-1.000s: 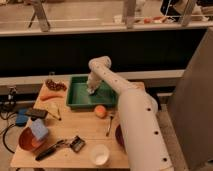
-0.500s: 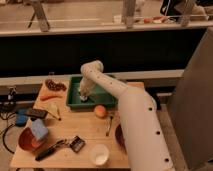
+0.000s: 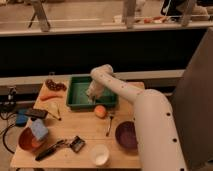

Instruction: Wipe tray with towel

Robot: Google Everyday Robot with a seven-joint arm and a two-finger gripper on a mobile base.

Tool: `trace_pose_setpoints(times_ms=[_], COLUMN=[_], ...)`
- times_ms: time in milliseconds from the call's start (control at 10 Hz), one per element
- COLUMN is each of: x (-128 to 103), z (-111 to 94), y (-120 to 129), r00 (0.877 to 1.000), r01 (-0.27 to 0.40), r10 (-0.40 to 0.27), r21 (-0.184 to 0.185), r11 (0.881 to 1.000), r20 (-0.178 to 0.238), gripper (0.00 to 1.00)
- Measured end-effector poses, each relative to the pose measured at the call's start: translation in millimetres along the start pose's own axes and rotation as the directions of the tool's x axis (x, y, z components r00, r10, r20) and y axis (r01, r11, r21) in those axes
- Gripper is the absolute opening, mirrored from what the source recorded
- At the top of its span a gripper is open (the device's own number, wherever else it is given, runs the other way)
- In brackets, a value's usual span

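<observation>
we see the gripper [image 3: 92, 96] down inside the green tray [image 3: 76, 99], right of its middle, the arm reaching in from the right. we cannot pick out the towel beneath it, nor tell how the gripper is set. an orange [image 3: 100, 111] lies just in front of the tray on the wooden table [image 3: 70, 131].

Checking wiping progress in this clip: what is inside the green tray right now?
The pincer is down inside the tray, near its middle. The left part shows bare green floor. Whatever lies under the pincer and arm is covered, so no towel can be confirmed.
</observation>
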Motion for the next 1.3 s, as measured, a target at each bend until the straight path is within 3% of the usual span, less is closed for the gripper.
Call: trace_pose_setpoints(times_ms=[300,700,1000,1300], x=[15.4,55.4,84.8,82.8], z=[-8.5,-9.4,-8.8,-1.4], y=[41.6,45.0,27.7,-13.9], r00=[0.995,0.989,0.988,0.995], r01=[-0.095,-0.137,-0.131,-0.075], r10=[0.095,0.134,0.127,0.074], r21=[-0.022,-0.044,-0.047,-0.007], r11=[0.995,0.990,0.990,0.997], r20=[-0.024,-0.068,-0.083,-0.060], gripper=[0.00,0.00,0.00,0.00])
